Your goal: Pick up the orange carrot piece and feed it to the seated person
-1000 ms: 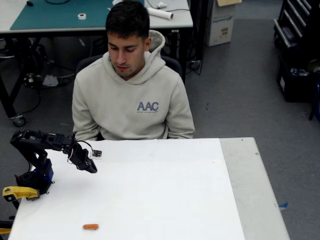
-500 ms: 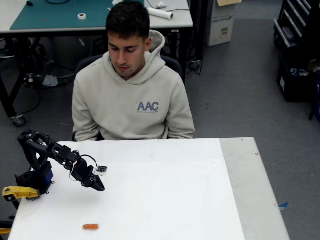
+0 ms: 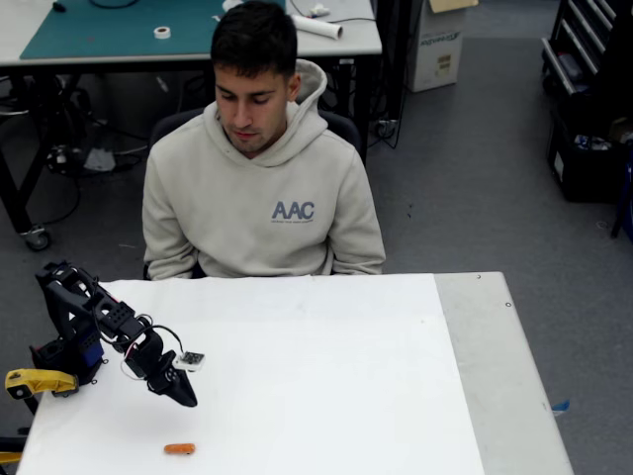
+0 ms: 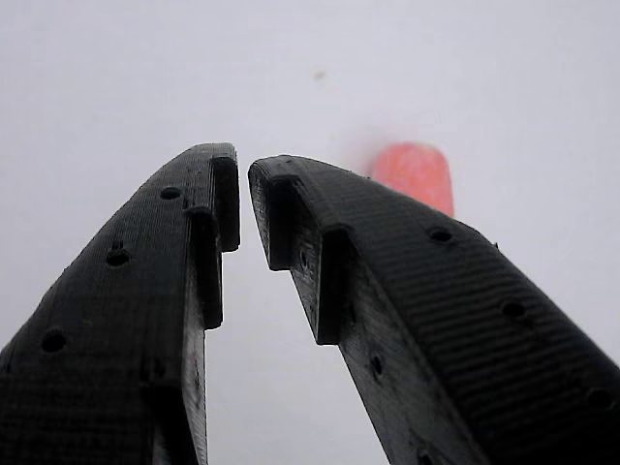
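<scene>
The orange carrot piece (image 3: 179,448) lies flat on the white table (image 3: 326,376) near its front left edge. My black gripper (image 3: 186,399) hangs a short way above and behind it, pointing down at the table. In the wrist view the gripper (image 4: 242,170) is shut to a narrow slit with nothing between its fingers. The carrot piece (image 4: 417,174) shows blurred just past the right fingertip. The seated person (image 3: 259,188) in a beige hoodie sits behind the table's far edge, looking down.
The arm's base with a yellow clamp (image 3: 35,381) stands at the table's left edge. A bare grey strip (image 3: 495,376) runs along the table's right side. Behind the person stands a workbench with a teal mat (image 3: 119,30).
The arm has reached forward over the table, bringing the gripper from near the back left edge to just above the carrot piece. The carrot has not moved.
</scene>
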You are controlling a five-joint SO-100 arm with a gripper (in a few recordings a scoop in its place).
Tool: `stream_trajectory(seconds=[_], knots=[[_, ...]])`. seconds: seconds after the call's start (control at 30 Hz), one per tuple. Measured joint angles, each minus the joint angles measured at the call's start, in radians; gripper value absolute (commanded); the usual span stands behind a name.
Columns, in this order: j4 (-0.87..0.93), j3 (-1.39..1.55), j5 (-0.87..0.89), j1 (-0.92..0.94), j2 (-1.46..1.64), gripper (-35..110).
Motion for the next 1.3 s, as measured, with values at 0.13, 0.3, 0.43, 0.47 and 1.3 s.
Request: stream_trajectory(seconds=[0.13,0.3,0.43,0.47,1.3], knots=[[0.0,-0.063,-0.003,0.009,-0.118,-2],[0.0,-0.155,-0.003,0.009,-0.222,-2],[0.0,-0.184,-0.003,0.009,-0.25,-2],[0.0,-0.186,-0.003,0.009,-0.252,-2],[0.293,-0.169,0.008,-0.018,-0.098,-2]])
